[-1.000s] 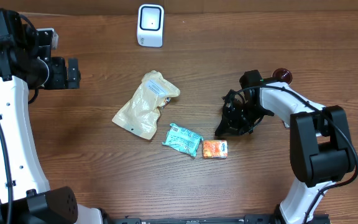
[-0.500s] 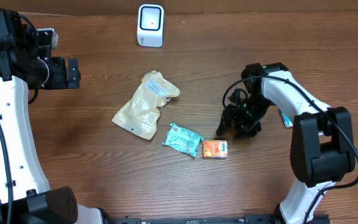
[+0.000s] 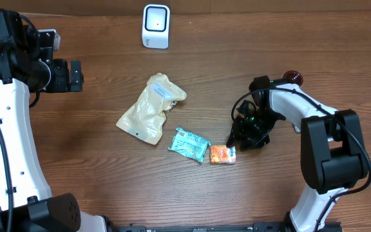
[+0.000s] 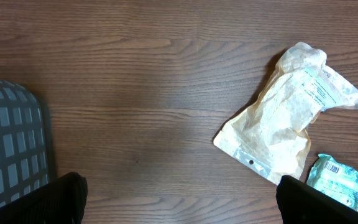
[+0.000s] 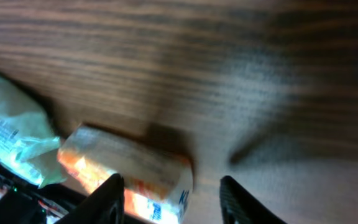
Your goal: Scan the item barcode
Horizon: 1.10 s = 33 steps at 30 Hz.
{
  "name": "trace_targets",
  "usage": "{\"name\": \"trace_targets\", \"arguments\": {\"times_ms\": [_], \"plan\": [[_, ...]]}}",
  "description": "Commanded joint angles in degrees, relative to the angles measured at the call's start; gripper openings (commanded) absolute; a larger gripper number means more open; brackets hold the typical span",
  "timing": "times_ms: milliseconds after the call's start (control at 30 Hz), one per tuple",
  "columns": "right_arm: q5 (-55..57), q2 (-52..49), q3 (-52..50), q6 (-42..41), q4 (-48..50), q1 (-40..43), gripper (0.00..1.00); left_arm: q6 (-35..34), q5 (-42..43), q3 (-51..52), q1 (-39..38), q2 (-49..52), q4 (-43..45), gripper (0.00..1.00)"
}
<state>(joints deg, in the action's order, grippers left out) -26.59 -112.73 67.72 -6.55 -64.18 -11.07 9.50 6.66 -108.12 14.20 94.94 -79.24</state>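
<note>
**Right wrist view: fingers spread over the orange packet, nothing gripped yet**

Closest to you, the right gripper (image 5: 169, 186) hangs low over the orange packet (image 5: 126, 171) with its fingers apart. One end of the packet lies between them, overlapping one finger and clear of the other (it straddles, it does not clamp). I read that as lining up a pinch across the short side. The packet lies flat on the table (image 3: 95, 167) and has to come up before any face can be shown.

Just beside it lies the teal packet (image 3: 189, 143), near enough that a careless closing could catch its edge. Farther back sits the crumpled beige pouch (image 3: 152, 108), apart from both.

The left gripper (image 4: 182, 193) sits off to the left, spread wide over bare wood, probably to keep the lane free. At the far edge stands the white scanner (image 3: 156, 26), well apart from the packet, which you must carry there.
</note>
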Motion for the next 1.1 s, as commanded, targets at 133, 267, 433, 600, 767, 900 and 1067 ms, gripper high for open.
{"name": "trace_targets", "arguments": {"times_ms": [133, 267, 433, 600, 767, 900, 1067], "plan": [[-1.7, 1.3, -3.5, -0.9, 2.6, -0.2, 0.36, 1.2, 0.0, 0.1, -0.7, 0.3, 0.0, 1.00], [-2.9, 1.3, -3.5, -1.0, 2.5, -0.2, 0.09, 1.2, 0.0, 0.1, -0.7, 0.3, 0.0, 1.00], [-8.8, 1.3, -3.2, -1.0, 3.5, -0.2, 0.04, 1.2, 0.0, 0.1, -0.7, 0.3, 0.0, 1.00], [-9.1, 1.4, 1.0, -3.7, 3.9, 0.3, 0.04, 1.2, 0.0, 0.1, -0.7, 0.3, 0.0, 1.00], [-4.7, 1.4, 10.5, -3.9, -0.5, 0.1, 0.04, 1.2, 0.0, 0.1, -0.7, 0.3, 0.0, 1.00], [5.6, 2.9, 19.9, -2.2, -7.6, -1.2, 0.04, 1.2, 0.0, 0.1, -0.7, 0.3, 0.0, 1.00], [13.3, 10.1, 24.9, -3.2, -10.8, -3.9, 0.10, 1.2, 0.0, 0.1, -0.7, 0.3, 0.0, 1.00]]}}
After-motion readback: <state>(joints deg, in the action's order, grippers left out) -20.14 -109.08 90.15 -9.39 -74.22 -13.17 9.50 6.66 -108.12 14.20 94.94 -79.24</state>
